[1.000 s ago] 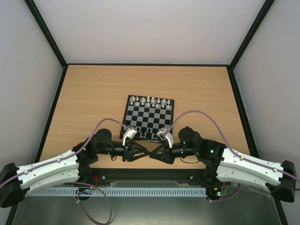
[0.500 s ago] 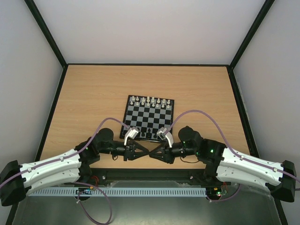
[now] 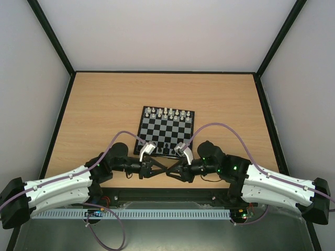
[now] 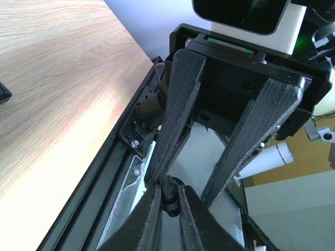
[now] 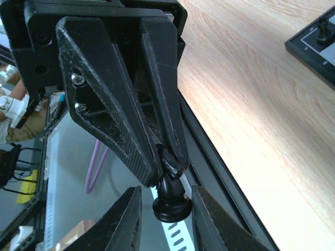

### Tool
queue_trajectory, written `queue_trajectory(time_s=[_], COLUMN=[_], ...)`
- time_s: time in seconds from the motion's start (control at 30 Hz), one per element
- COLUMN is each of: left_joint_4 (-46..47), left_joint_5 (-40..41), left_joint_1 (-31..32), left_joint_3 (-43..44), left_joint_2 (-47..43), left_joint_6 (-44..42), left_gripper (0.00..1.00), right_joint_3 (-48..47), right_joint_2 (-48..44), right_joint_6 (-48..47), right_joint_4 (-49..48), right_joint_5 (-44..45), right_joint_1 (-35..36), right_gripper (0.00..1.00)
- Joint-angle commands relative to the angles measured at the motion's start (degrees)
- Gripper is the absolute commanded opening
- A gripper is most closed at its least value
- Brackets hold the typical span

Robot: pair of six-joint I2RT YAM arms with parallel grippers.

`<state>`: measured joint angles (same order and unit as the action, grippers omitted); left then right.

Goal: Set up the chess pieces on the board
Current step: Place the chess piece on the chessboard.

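Observation:
My two grippers meet tip to tip just inside the table's near edge, in front of the board (image 3: pixel 157 128). The left gripper (image 3: pixel 160 168) (image 4: pixel 168 189) is shut on the head of a black chess piece (image 4: pixel 171 198) (image 5: pixel 171 203). The right gripper (image 3: pixel 173 170) (image 5: pixel 166 196) stands open around that piece's round base, with a gap showing on one side. The left fingers (image 5: pixel 121 121) come in from above in the right wrist view. The board's near rows hold a few black pieces (image 3: pixel 166 143), one of them (image 5: pixel 323 32) at its corner.
Small white pieces (image 3: pixel 168 112) fill the board's far rows. The black frame rail (image 4: pixel 99 172) along the table's near edge runs right beside both grippers. Bare wooden table (image 3: pixel 104 104) lies all round the board.
The left jaws have closed on the black piece. The right jaws, which held it, have spread apart a little. Both arms have hardly moved.

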<state>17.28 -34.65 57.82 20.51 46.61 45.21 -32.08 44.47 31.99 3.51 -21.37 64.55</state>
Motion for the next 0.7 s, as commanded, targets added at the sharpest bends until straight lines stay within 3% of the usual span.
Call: queue_trajectory(time_s=[0.0, 0.4, 0.67], left_joint_4=[0.56, -3.82, -10.28], left_joint_5=[0.49, 3.16, 9.63], left_joint_1=[-0.64, -1.13, -1.13], left_joint_3=[-0.01, 1.69, 4.21], left_joint_2=[0.32, 1.50, 4.43], left_joint_6=[-0.96, -3.27, -6.10], left_gripper=[0.06, 0.03, 0.03], right_joint_3=[-1.07, -1.99, -4.66], right_joint_2=[-0.42, -1.01, -2.78], right_joint_6=[-0.44, 0.72, 2.51], right_joint_4=[-0.66, 4.10, 10.18], right_joint_5=[0.52, 9.29, 18.73], right_joint_1=[0.49, 0.50, 0.44], right_gripper=[0.30, 0.56, 0.69])
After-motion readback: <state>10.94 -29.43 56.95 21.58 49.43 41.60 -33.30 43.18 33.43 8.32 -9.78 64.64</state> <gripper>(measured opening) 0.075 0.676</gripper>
